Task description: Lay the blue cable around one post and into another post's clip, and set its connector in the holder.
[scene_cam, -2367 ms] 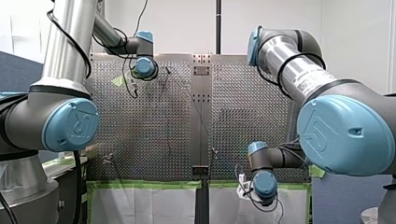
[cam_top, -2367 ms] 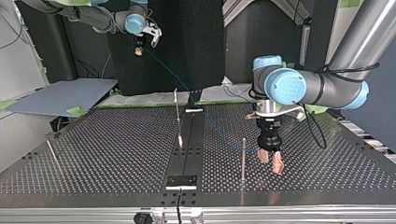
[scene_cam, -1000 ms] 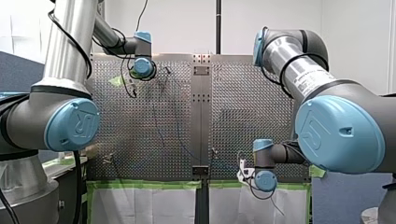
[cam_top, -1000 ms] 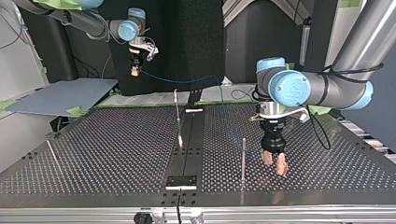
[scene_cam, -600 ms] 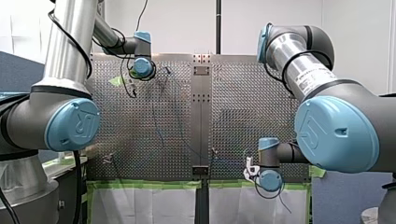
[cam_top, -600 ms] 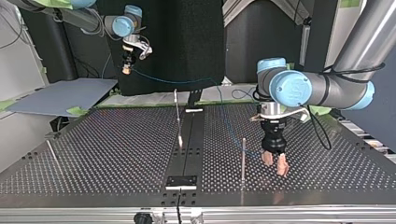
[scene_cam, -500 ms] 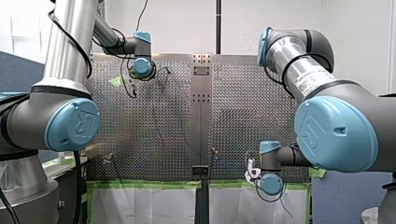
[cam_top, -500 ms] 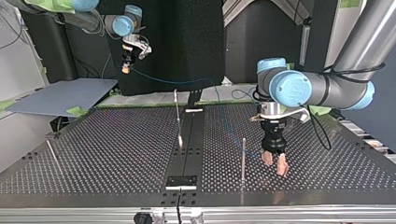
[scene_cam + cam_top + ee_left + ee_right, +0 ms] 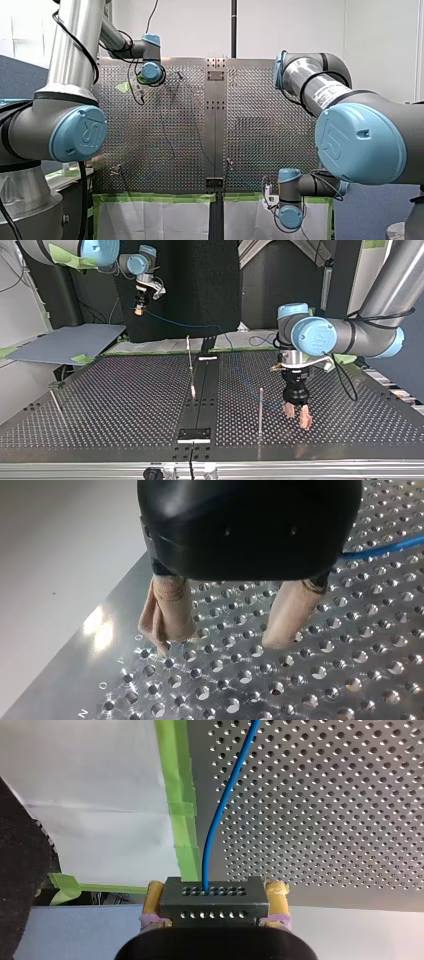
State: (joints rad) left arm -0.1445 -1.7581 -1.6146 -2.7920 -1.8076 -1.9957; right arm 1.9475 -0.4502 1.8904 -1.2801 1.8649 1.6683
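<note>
My right gripper hangs in the air at the top view's far left, beyond the table's far edge. It is clamped tight on the dark grey perforated block connector. Its wrist view shows the yellow-padded fingers pressed against both sides of the block. The thin blue cable leaves the block's top face and runs ahead of the gripper. There it passes strips of green tape at the edge of the silver perforated metal table.

In the top view the cable runs rightward and crosses above the tip of a thin upright metal post at the table's middle. Whether it touches that post I cannot tell. It then drops to the table and trails on toward a second slim metal post.

Just right of that post, my left gripper, black with beige pads, hangs close over the table. Its fingers are spread wide with nothing between them, and a stretch of the cable lies on the holes beside it.
</note>
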